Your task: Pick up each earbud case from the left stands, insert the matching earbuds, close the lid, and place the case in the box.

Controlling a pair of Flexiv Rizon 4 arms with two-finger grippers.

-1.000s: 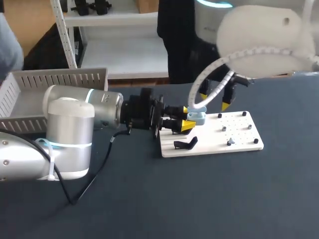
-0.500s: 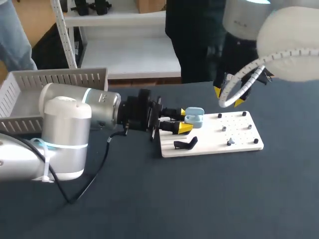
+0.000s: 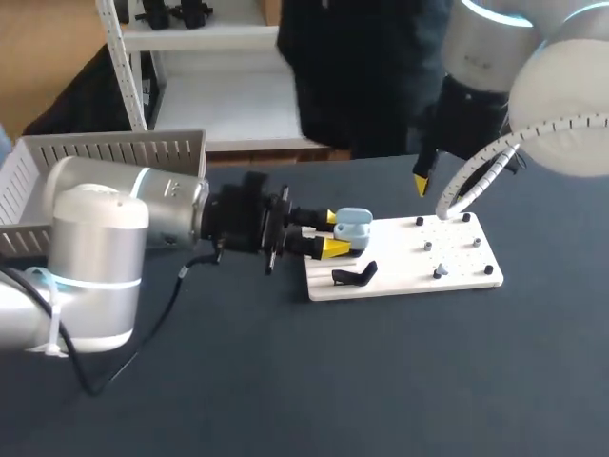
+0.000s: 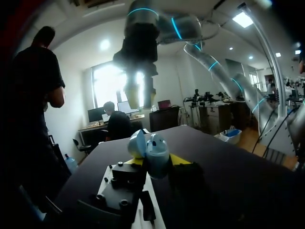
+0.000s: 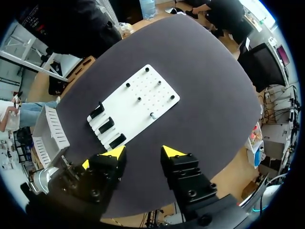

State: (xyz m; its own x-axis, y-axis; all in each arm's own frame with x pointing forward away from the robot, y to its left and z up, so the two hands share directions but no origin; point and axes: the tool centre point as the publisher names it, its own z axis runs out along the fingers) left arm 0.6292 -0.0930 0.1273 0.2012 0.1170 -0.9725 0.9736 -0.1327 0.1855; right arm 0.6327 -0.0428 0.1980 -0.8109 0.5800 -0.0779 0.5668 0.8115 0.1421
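— Gripping anything, the left gripper (image 3: pixel 331 234)?
— Its fingers are clamping the blue earbud case (image 3: pixel 353 226), lid open, over the left end of the white board (image 3: pixel 409 264).
— And the right gripper (image 5: pixel 141 151)?
— Hanging high, fingers parted, holding nothing.

Left tool (image 3: pixel 333 233) clamped; right tool (image 5: pixel 142 151) spread.

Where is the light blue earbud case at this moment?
In the head view, the earbud case is held, lid open, between the yellow tips of the left gripper, over the left end of the white board.
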